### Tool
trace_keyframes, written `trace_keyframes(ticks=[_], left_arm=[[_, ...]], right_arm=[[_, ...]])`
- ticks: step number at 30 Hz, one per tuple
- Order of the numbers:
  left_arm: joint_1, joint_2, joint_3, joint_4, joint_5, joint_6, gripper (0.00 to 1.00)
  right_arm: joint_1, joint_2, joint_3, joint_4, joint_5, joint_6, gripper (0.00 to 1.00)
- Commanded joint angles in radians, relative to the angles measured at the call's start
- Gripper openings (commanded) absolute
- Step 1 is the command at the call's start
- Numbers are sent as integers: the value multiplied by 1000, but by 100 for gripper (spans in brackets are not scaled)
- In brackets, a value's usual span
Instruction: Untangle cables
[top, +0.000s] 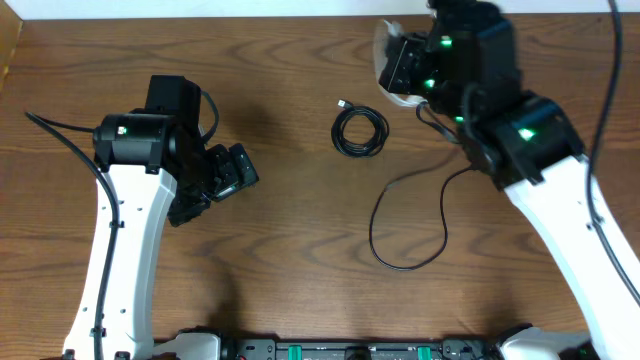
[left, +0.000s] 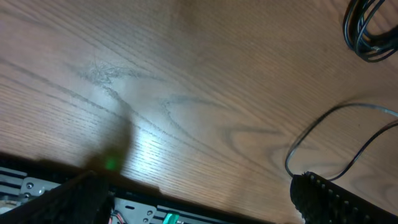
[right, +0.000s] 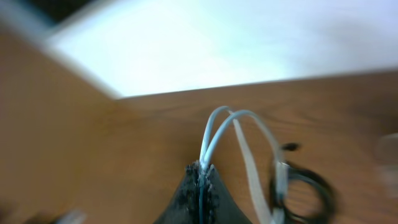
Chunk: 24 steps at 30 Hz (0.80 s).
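overhead: shows coiled black cable (top: 360, 132) mid-bench, apart from loose black cable (top: 410, 225); looks mostly separated.
left wrist: shows left end effector (left: 196, 183) released, empty, over bare bench (left: 186, 74) with room around.
right wrist: shows right end effector (right: 202, 183) clenched on white cable (right: 239, 124) near far edge; left to lay down apart.

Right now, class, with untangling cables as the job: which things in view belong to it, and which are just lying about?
Belong to the job: coiled black cable; loose black cable; white cable, pinched in the shut right gripper.
Just there: thick arm cords; wooden table; base rail at the near edge.
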Motion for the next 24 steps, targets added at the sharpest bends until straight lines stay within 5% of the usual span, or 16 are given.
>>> trace_keyframes(ticks=[1,4,6,8,17,24], left_arm=[[4,0,2,-3,-10,-9,99],[4,0,2,-3,-10,-9,99],[4,0,2,-3,-10,-9,99],[4,0,2,-3,-10,-9,99],[4,0,2,-3,-10,-9,99],[4,0,2,-3,-10,-9,99]], right_arm=[[-7,-60,10,-2,-115,-116,2],[-7,-48,10,-201,532,97,1],[-7,-41,10,-311,675,227,4],[-7,-40,10,-352,661,239,1],[-6,-41,10,-264,-11,19,9],[-5,-41,10,-285,-10,18,2]])
